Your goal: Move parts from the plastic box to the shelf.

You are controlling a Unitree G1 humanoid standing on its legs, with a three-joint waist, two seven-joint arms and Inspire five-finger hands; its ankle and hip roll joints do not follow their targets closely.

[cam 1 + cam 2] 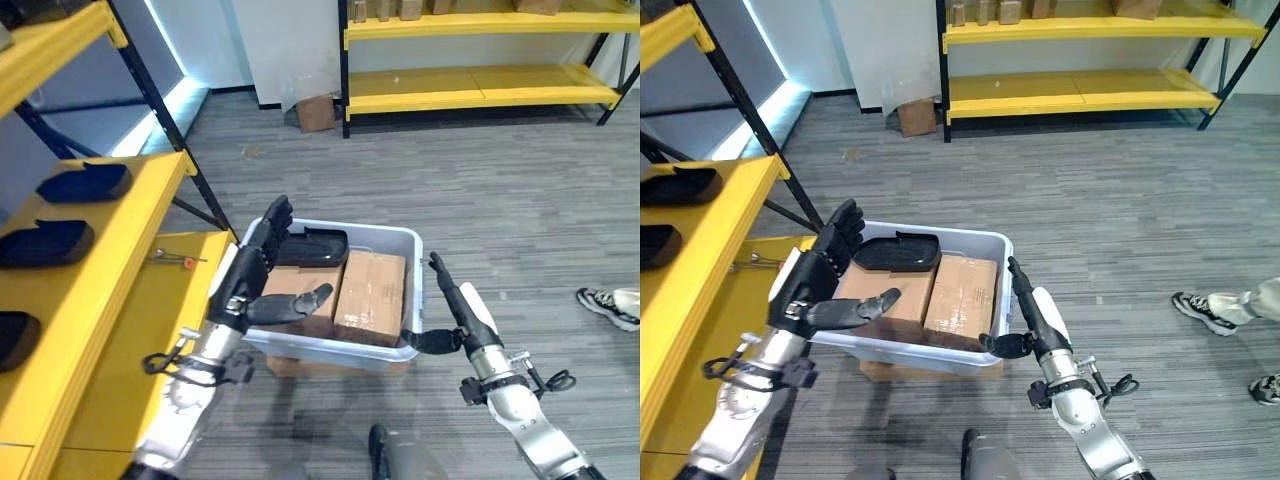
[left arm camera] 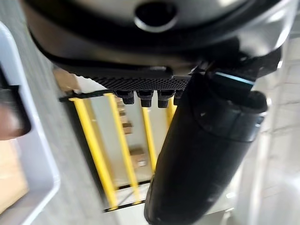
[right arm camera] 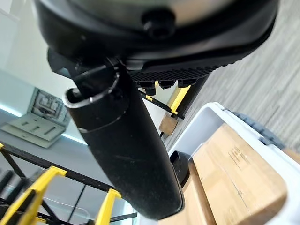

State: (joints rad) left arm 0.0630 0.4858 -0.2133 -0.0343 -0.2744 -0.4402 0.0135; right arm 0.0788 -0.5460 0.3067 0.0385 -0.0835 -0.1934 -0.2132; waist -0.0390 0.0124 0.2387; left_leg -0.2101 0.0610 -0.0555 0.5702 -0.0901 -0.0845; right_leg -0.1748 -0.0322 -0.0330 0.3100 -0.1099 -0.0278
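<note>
progress: three black parts (image 1: 85,183) on shelf (image 1: 140,290) | one black part (image 1: 312,246) left in plastic box (image 1: 412,245) | left robot hand (image 1: 262,262) fingers apart over box | right robot hand (image 1: 450,300) fingers straight beside box

Silver-grey arms, dark left hand (image 1: 250,280) and right hand (image 1: 462,310), black fingers (image 1: 275,215), white covers.

We see a second yellow rack (image 1: 480,90) standing against the far wall, a small carton (image 1: 316,112) on the floor beside it, and a person's shoe (image 1: 604,305) at right.
</note>
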